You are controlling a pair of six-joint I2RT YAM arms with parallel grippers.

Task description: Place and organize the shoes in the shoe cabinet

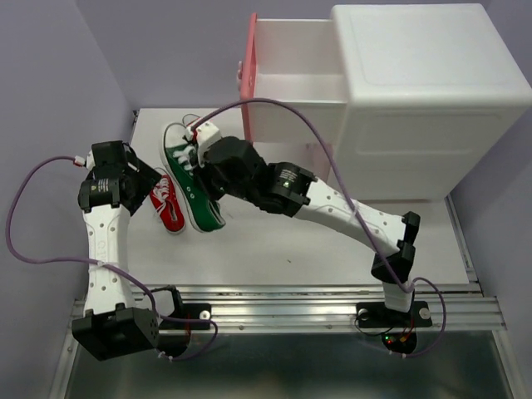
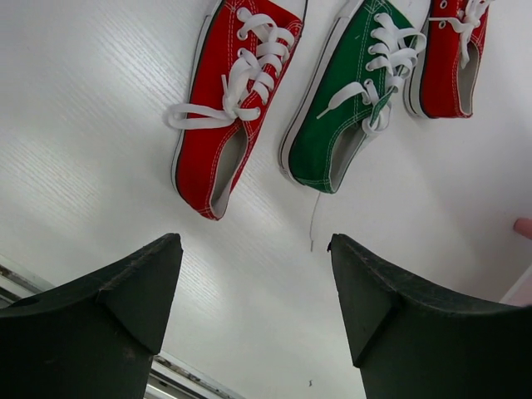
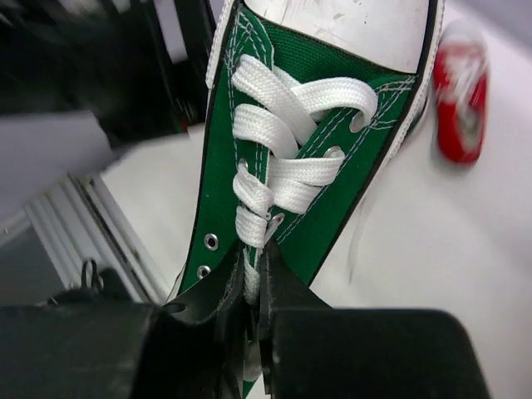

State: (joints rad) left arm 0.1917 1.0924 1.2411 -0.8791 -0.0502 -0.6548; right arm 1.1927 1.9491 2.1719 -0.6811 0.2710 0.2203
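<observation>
right arm (image 1: 332, 204) reaches from its base at the near right, low and long across the bench (image 1: 274, 241) toward the far left, elbow bent, wrist turned down over the held green shoe (image 3: 223, 179). right jaws pinched narrow on that shoe's tongue and laces just behind the eyelets, toe pointing away from the wrist. from the top view the shoe sits left of centre with its toe toward the far edge; it looks raised off the bench, can't be sure. left arm (image 1: 104, 241) stands up from the near left base, forearm running away from the edge, wrist bent right toward the shoes. left jaws wide apart, holding nothing, fingers (image 2: 108, 307) hovering over bare bench. left wrist view has three shoes lying on the bench ahead: near red shoe (image 2: 218, 141), second green shoe (image 2: 332, 125) just beside it, far red shoe (image 2: 440, 75) past that, all side by side, laces up. cabinet (image 1: 432, 75) at the far right, its top drawer (image 1: 295, 91) pulled out to the left, pink front (image 1: 248, 75) near the held shoe, not touching.
</observation>
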